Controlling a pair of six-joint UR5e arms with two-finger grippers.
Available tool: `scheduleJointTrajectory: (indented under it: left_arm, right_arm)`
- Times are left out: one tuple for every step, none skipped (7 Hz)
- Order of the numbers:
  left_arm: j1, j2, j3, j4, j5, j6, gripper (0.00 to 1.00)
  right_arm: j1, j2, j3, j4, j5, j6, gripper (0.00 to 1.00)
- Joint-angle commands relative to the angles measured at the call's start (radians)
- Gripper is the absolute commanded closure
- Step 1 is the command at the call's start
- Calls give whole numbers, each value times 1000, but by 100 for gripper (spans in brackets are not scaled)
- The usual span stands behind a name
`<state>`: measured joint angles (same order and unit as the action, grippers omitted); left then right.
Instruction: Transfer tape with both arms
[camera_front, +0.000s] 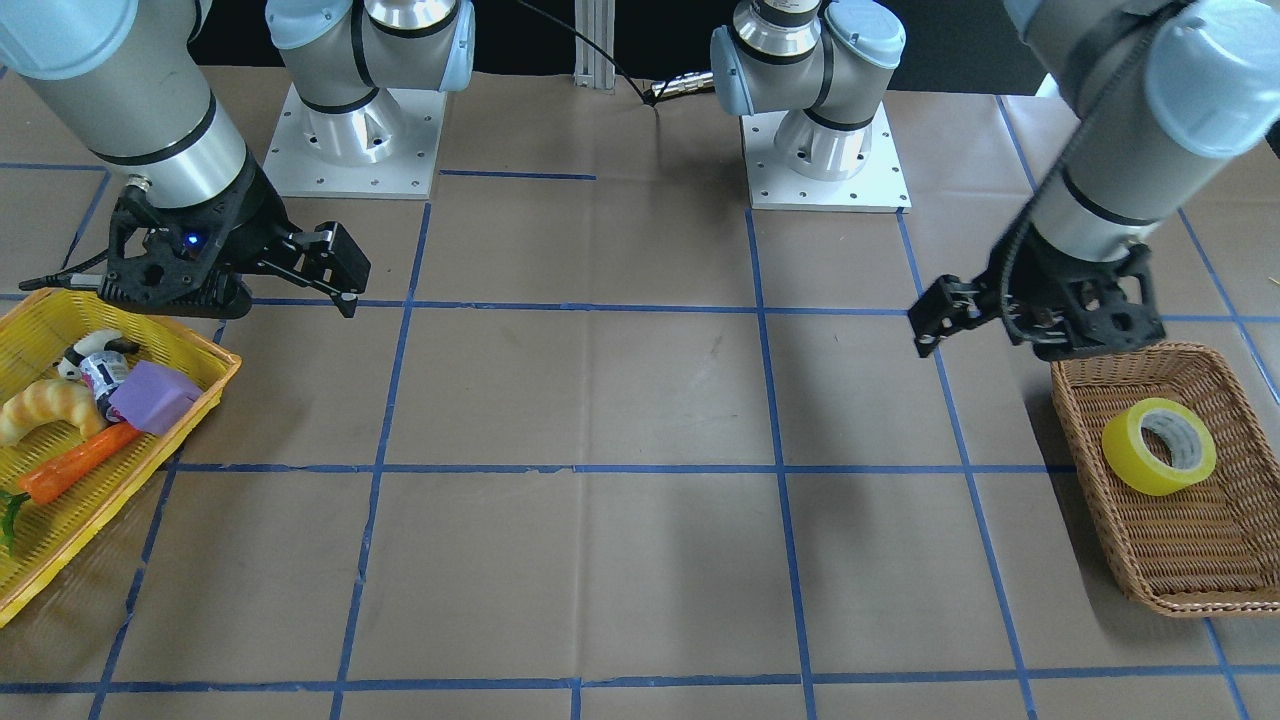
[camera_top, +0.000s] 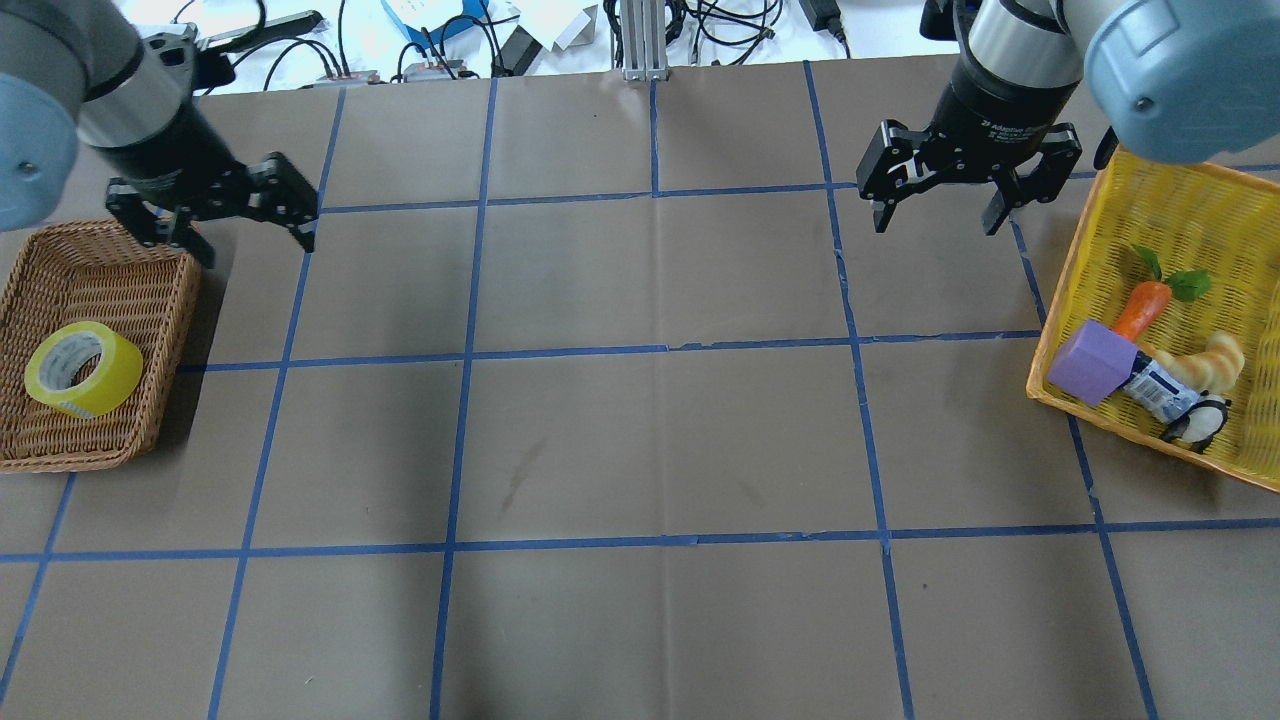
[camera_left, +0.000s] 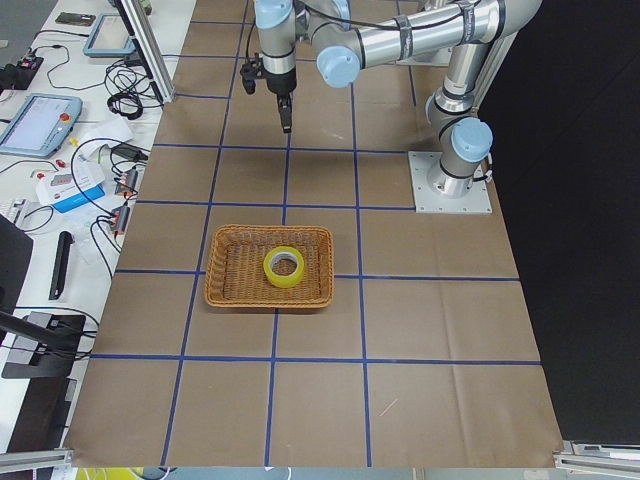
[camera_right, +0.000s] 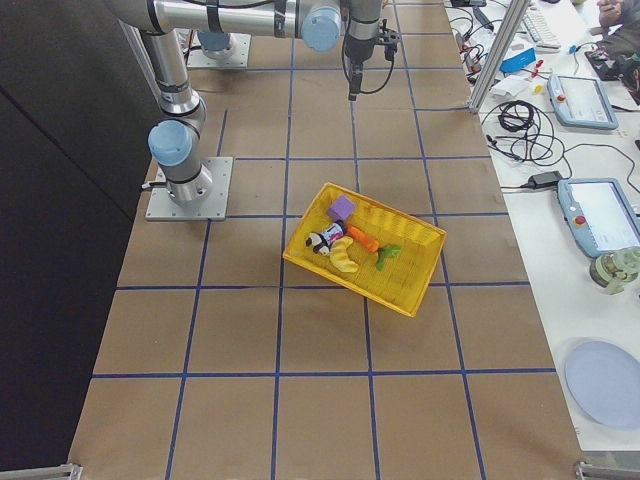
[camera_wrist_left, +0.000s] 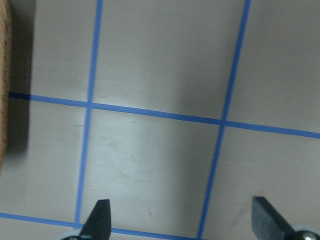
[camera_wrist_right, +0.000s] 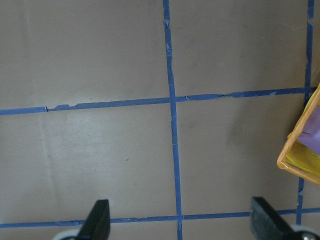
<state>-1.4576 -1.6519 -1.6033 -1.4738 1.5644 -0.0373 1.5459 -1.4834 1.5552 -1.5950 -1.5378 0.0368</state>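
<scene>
The yellow tape roll (camera_top: 108, 384) lies in a brown wicker basket (camera_top: 60, 445) at the table's left end. It also shows in the front view (camera_front: 1130, 452) and the left side view (camera_left: 271, 276). My left gripper (camera_top: 258, 252) is open and empty. It hangs above the table just past the basket's inner edge, as the front view (camera_front: 1010, 345) also shows. Its wrist view shows both fingertips (camera_wrist_left: 100, 217) spread over bare table, with the basket edge (camera_wrist_left: 4, 100) at the left. My right gripper (camera_top: 936, 227) is open and empty, beside the yellow basket.
A yellow plastic basket (camera_top: 1160, 200) at the right end holds a purple block (camera_top: 1090, 362), a toy carrot (camera_top: 1140, 308), a croissant (camera_top: 1215, 362) and a small penguin toy (camera_top: 1195, 425). Blue tape lines grid the brown table. Both arm bases (camera_front: 825, 150) stand at the robot's side.
</scene>
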Motion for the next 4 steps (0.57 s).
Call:
scheduleJointTrajectory:
  left_arm:
    - [-197, 21, 43, -32, -38, -128, 0]
    - [-205, 12, 46, -33, -44, -127, 0]
    - [-204, 18, 46, -33, -38, -127, 0]
    - [-208, 15, 45, -33, -43, -128, 0]
  right_arm:
    - [-1, 0, 0, 1, 2, -2, 0]
    - [-1, 0, 0, 1, 2, -2, 0]
    - [-1, 0, 0, 1, 4, -2, 0]
    - [-1, 0, 0, 1, 4, -2, 0]
